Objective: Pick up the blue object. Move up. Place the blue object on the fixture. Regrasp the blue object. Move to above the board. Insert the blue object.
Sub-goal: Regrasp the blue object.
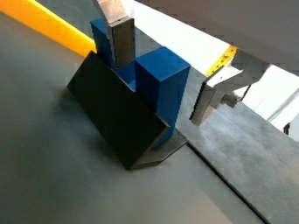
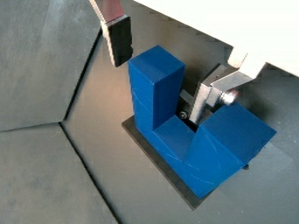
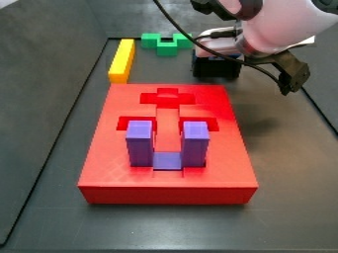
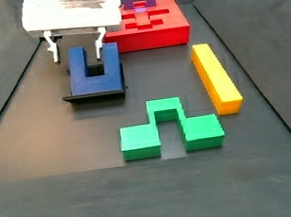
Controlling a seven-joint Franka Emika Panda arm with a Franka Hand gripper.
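While a side view hides the blue object [image 4: 95,69], we are seeing the claw [image 4: 81,54] open, straddling one prong on the fixture [image 4: 96,90].

Both wrist views sit close above the gripper [image 2: 163,70], looking steeply down at the blue object [image 2: 193,122] on the fixture [image 1: 117,109] from opposite sides. A side view stands high beyond the board [image 3: 165,148], facing across it toward the gripper [image 3: 231,54] at the far end. A side view faces the opposite way, the green block [image 4: 168,126] nearest and the board [image 4: 151,24] farthest. Both side views share the yellow bar [image 4: 214,74].
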